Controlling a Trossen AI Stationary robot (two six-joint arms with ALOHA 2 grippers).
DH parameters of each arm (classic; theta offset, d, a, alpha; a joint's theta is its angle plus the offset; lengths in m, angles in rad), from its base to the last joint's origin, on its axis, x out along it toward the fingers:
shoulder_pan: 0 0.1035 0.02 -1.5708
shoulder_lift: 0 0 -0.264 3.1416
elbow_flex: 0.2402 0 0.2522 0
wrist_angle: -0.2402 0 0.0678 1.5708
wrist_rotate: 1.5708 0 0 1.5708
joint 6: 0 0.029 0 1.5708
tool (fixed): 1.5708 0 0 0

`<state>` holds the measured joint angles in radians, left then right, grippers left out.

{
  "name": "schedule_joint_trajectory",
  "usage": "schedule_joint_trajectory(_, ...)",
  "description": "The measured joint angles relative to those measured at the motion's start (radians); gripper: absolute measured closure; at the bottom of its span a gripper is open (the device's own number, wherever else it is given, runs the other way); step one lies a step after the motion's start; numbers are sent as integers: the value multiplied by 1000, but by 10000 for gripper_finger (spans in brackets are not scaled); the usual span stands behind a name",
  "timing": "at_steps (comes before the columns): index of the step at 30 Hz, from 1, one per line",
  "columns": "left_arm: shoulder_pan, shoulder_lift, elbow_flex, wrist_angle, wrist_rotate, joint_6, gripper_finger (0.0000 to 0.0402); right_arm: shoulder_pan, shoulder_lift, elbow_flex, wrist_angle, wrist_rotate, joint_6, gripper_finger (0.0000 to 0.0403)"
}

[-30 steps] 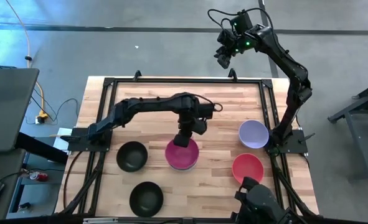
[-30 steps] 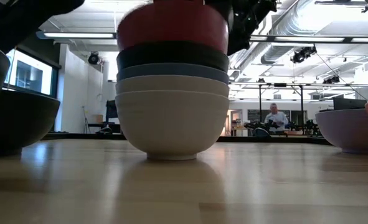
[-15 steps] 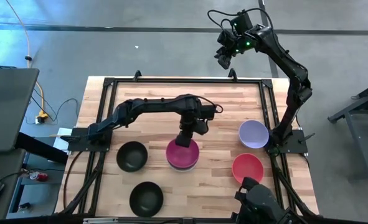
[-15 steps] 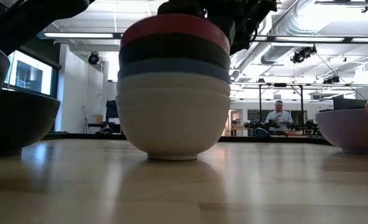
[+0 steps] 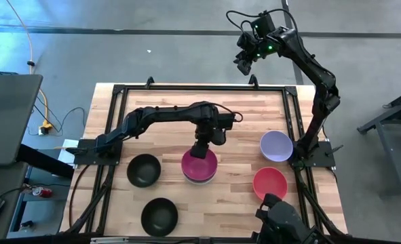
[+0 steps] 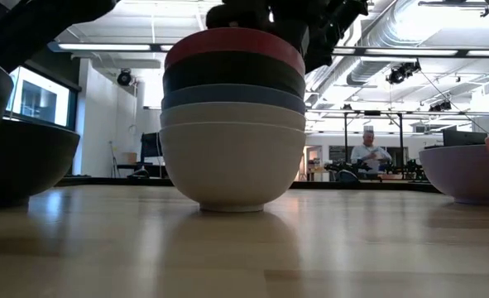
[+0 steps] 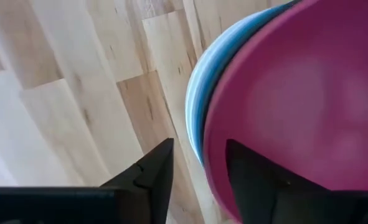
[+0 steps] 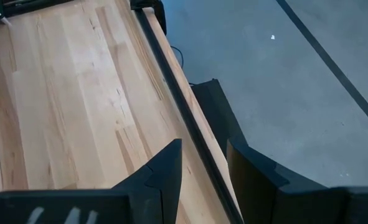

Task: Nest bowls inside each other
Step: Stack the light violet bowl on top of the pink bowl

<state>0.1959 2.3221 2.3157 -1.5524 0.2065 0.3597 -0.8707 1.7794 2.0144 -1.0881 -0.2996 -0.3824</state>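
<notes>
Hovering at the far rim of the magenta bowl (image 5: pixel 199 167), the left gripper (image 5: pixel 200 150) has its fingers (image 7: pixel 152 171) parted, one outside the rim and one over the bowl's inside in the left wrist view, so the rim runs between them with a visible gap on the outer side; they appear to grip nothing. That magenta bowl tops a nested stack near the middle of the table (image 5: pixel 166 108): the low view shows, from the bottom, a white bowl (image 6: pixel 232 165), a second pale rim, a blue bowl (image 6: pixel 232 97), a black bowl (image 6: pixel 232 74) and the reddish-looking top one, sitting level. The loose bowls lie to either side: two black bowls (image 5: pixel 144 170) (image 5: pixel 159 216) on the left arm's side, just beside the stack and nearer the front edge, and the lavender bowl (image 5: pixel 276 146) and red bowl (image 5: pixel 270 183) on the right arm's side. Round bowls have no long axis, so any rim point serves; the left arm is much nearer the black bowls and the stack. The right gripper (image 5: pixel 243 62) waits raised beyond the table's far edge, fingers parted and empty. All bowls look smooth, matte and hard; the table is pale planked wood.
</notes>
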Motion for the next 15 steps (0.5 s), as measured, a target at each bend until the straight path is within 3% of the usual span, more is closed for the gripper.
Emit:
schedule_joint_trajectory(8, 5, -124, 34, -13, -36, 16, 233, 0, 0, 0, 0, 0, 0, 284)
schedule_joint_trajectory(15, 32, -371, 35, -19, -231, -47, 224, -6, 0, 0, -104, 2, 48, 284)
